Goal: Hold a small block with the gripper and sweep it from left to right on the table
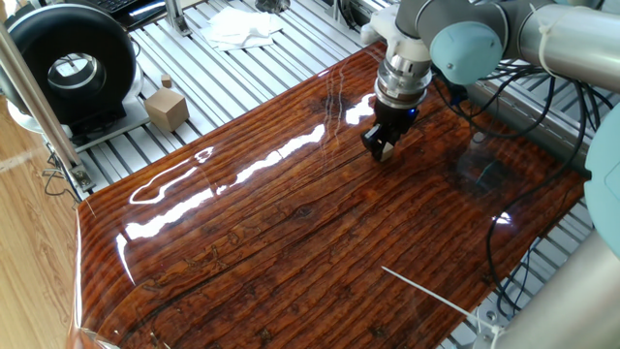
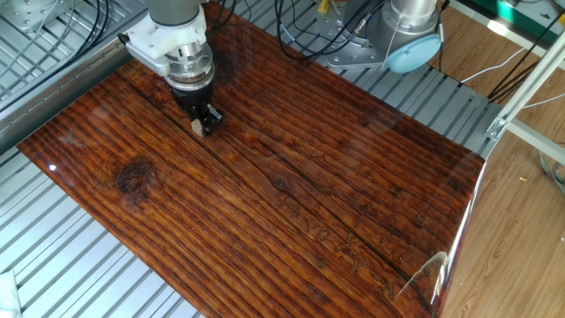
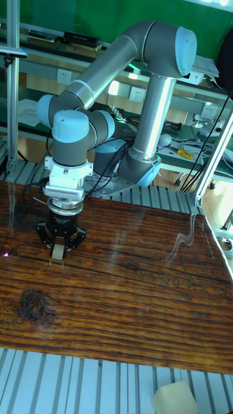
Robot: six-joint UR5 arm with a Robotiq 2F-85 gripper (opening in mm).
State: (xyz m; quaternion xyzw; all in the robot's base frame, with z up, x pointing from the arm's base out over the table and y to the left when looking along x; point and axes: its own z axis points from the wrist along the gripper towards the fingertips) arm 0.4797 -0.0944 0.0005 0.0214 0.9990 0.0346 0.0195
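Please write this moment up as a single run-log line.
gripper: shut on small block | block: at table surface, near left end | sweep: not yet visibly under way

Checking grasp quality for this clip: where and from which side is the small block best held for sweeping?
By two opposite side faces, from straight above. The small block sits low on the table, so only the sides and top are reachable. The gripper hangs vertically over it, fingers closed on it.

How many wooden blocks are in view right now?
3. The small block sits between the jaws on the table; a larger cube and another small block rest on the aluminium frame. Others may be hidden.
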